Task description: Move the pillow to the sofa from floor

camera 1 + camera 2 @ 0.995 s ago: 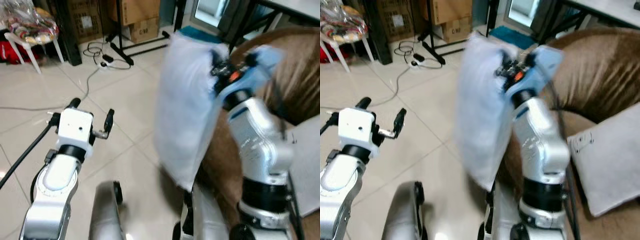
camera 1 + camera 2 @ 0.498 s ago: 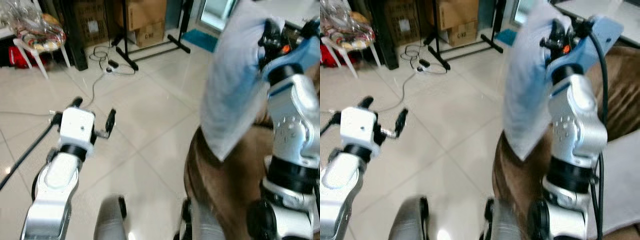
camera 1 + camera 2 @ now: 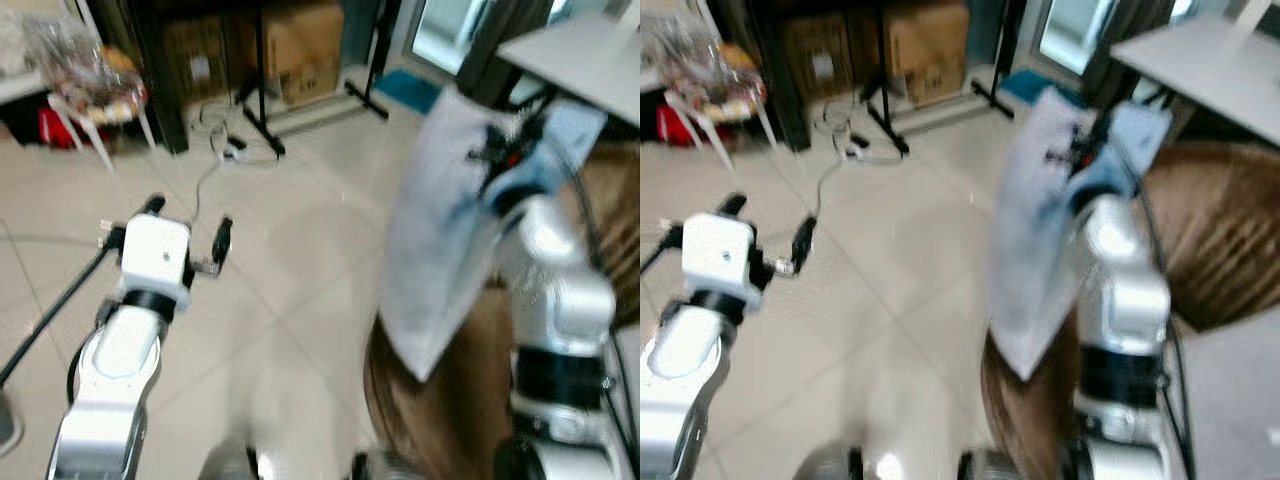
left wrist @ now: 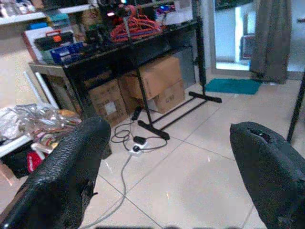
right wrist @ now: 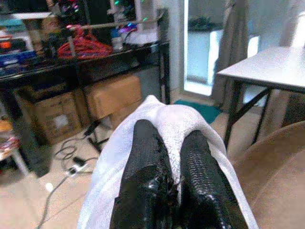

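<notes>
The right gripper point(image 5: 169, 157) pinches the top edge of the white pillow point(image 3: 435, 250), both black fingers point(image 5: 198, 167) pressed tight on the fabric, and holds it raised in the air, clear of the tiled floor point(image 3: 290, 300). The pillow hangs just over the near edge of the brown sofa point(image 3: 1200, 230), beside a grey table point(image 3: 1200, 60). The left gripper point(image 3: 185, 235) hovers over the tiles with its fingers spread and nothing between them. Cardboard boxes point(image 4: 157, 81) and a power strip point(image 4: 136, 145) sit under a black rack point(image 4: 143, 38)
</notes>
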